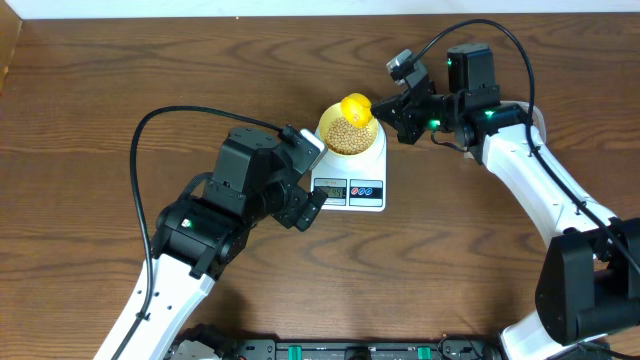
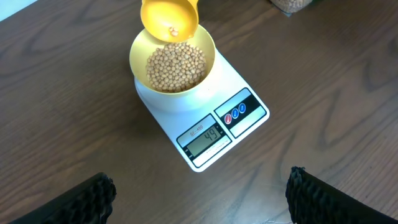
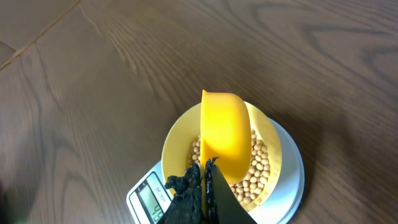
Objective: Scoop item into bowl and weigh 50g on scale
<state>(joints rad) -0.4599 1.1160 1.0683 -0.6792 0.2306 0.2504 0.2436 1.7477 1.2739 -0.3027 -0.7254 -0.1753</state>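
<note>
The white scale [image 1: 366,190] stands mid-table with the pale-yellow bowl [image 1: 333,126] on its platform. Tan beans [image 1: 349,140] fill the bowl's bottom. A yellow scoop [image 1: 356,106] hangs tilted over the bowl's far rim, and my right gripper [image 1: 386,113] is shut on its handle. In the right wrist view the scoop [image 3: 225,134] covers part of the beans [image 3: 258,169], with the gripper [image 3: 206,174] pinched on its handle. My left gripper [image 2: 202,202] stands open and empty above the scale's left edge. A bean or two sit in the scoop [image 2: 169,18].
The scale's display [image 2: 206,137] is lit and faces the left arm. A clear tub with beans [image 2: 291,4] shows at the top edge of the left wrist view. Black cables arc over both arms. The table's far edge [image 1: 320,14] runs along the top.
</note>
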